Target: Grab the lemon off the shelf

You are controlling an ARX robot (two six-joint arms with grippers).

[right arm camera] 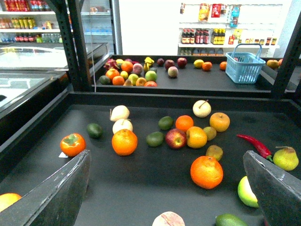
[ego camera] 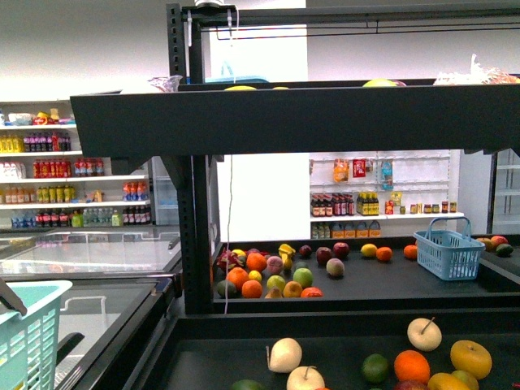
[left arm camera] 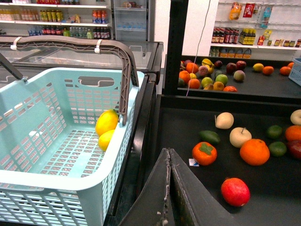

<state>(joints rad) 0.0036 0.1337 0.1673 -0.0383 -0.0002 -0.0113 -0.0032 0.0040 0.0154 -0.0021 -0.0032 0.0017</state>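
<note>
- Your left gripper (left arm camera: 168, 162) is closed on nothing: its two dark fingers meet in a point over the near black tray of the shelf (left arm camera: 188, 117), just beside the pale blue basket (left arm camera: 28, 181).
- Your right gripper (right arm camera: 167, 188) is spread wide, one finger (right arm camera: 56, 197) at each lower corner of the right wrist view, with loose fruit on the tray between and beyond them.
- Look in the pale blue basket: two lemons (left arm camera: 106, 122) lie against its right wall under the brown handle (left arm camera: 123, 66), one touching the other.
- On the shelf's middle tier, one small yellow fruit (ego camera: 369, 250) sits beside an orange (ego camera: 384, 253), near the small blue basket (ego camera: 449, 252); you cannot tell from here whether it is a lemon.
- More yellow shapes peek over the rim of the top tier (ego camera: 382, 83), too hidden to name.
- Among the near fruit in the right wrist view you have an orange (right arm camera: 124, 142), a red apple (right arm camera: 175, 138), a red chilli (right arm camera: 254, 144) and a green pear (right arm camera: 285, 158).
- Neither arm shows in the front view.
</note>
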